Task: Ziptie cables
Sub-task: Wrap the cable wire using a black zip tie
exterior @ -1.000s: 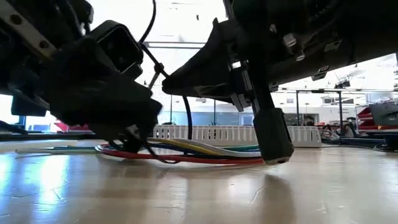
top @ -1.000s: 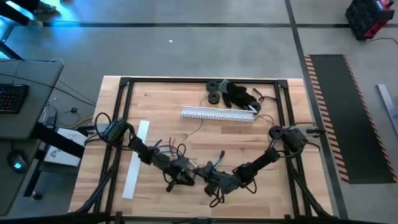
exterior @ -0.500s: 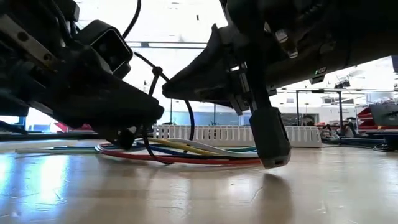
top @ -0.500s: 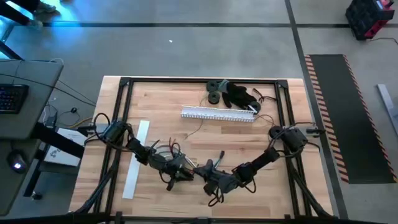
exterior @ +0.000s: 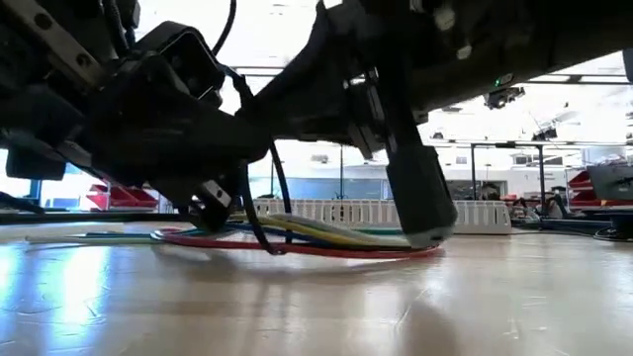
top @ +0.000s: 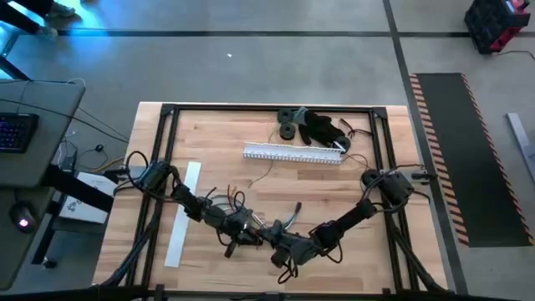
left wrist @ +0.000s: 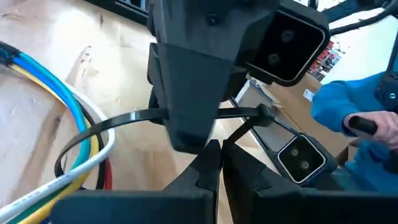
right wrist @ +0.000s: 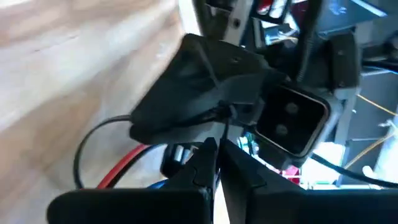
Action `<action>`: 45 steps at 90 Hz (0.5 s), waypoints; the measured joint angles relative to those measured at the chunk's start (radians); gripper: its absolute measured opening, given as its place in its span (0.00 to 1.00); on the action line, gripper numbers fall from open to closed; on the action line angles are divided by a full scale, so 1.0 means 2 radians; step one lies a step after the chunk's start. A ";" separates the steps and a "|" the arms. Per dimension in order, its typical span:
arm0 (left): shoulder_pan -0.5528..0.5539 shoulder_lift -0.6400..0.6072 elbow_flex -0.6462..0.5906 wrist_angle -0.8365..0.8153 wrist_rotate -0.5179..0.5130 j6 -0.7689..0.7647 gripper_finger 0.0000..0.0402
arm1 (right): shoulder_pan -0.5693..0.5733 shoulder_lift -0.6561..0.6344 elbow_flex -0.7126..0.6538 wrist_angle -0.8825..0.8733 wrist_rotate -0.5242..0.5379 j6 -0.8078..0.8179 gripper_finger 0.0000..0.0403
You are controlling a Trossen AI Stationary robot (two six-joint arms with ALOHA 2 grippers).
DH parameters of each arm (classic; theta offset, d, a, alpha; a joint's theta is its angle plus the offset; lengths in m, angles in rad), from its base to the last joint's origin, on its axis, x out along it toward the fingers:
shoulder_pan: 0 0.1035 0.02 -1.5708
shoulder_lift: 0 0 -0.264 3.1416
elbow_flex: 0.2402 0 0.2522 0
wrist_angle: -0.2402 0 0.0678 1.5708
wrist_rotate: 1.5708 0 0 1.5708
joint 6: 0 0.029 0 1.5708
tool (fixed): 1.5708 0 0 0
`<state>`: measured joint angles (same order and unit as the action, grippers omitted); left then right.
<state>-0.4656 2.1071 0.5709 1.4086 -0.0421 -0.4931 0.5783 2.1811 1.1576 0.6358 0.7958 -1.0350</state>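
The cables (exterior: 326,240), red, blue, yellow and white, lie in a loose bundle on the wooden table near its middle (top: 226,201). A black zip tie (left wrist: 118,122) loops around them (left wrist: 74,124). My left gripper (top: 244,230) and my right gripper (top: 276,242) meet low over the table just right of the bundle, both shut on the tie. In the left wrist view the right gripper's dark fingers (left wrist: 186,124) hide the middle of the strap. My left gripper (left wrist: 221,149) pinches the zip tie's free strap (left wrist: 239,132) just below its head (left wrist: 266,114), between its two fingertips. The loop end lies around the cables on the table. My right gripper (right wrist: 216,149) pinches a thin black stretch of the tie (right wrist: 222,127) between its fingertips. The fingers point down at the table and lie across the strap (left wrist: 149,116). The strap runs taut from there toward the left gripper.
A long white slotted duct (top: 292,153) lies at the far side, with black round parts and a dark cord (top: 309,125) behind it. A white strip (top: 184,213) lies at the left. A person's blue sleeve (left wrist: 354,106) shows beyond the table.
My right gripper has moved toward the table's left edge, closing on the left gripper, and risen slightly from the table. The zip tie's loop has shifted left with it. Both grippers have stayed shut.
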 joint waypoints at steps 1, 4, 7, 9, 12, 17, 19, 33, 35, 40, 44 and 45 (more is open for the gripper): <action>0.000 0.000 0.000 0.000 -0.001 0.000 0.00 | 0.000 0.000 0.000 -0.003 0.000 0.005 0.00; -0.001 0.000 0.000 0.000 -0.002 0.000 0.00 | -0.001 0.000 0.000 -0.010 0.001 0.018 0.00; -0.002 0.000 0.000 0.001 -0.002 -0.001 0.00 | -0.002 0.000 0.000 -0.013 0.003 0.029 0.00; -0.003 0.000 0.000 0.000 -0.003 -0.001 0.00 | -0.002 0.000 0.000 -0.014 0.004 0.034 0.00; -0.004 0.000 0.000 0.001 -0.008 -0.002 0.00 | -0.002 0.000 0.000 -0.015 0.004 0.040 0.01; -0.005 0.000 0.000 0.000 -0.012 -0.002 0.00 | -0.003 0.000 0.000 -0.015 -0.003 0.050 0.02; -0.006 0.000 0.000 0.000 -0.012 -0.002 0.00 | -0.003 0.000 0.000 -0.015 -0.006 0.057 0.04; -0.007 0.000 0.000 -0.002 -0.015 -0.005 0.00 | -0.007 0.000 0.000 -0.017 -0.010 0.106 0.20; -0.007 0.000 0.000 -0.002 -0.015 -0.006 0.00 | -0.007 0.000 0.000 -0.017 -0.009 0.111 0.23; -0.007 0.000 0.000 -0.002 -0.015 -0.006 0.00 | -0.007 0.000 0.000 -0.018 -0.001 0.126 0.30; -0.007 0.000 0.000 -0.002 -0.015 -0.006 0.00 | -0.007 0.000 0.000 -0.018 0.013 0.144 0.34; -0.007 0.000 0.000 -0.002 -0.015 -0.006 0.00 | -0.007 0.000 0.000 -0.018 0.018 0.149 0.35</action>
<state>-0.4793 2.1063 0.5709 1.4036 -0.0731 -0.5049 0.5648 2.1807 1.1580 0.6006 0.8311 -0.7376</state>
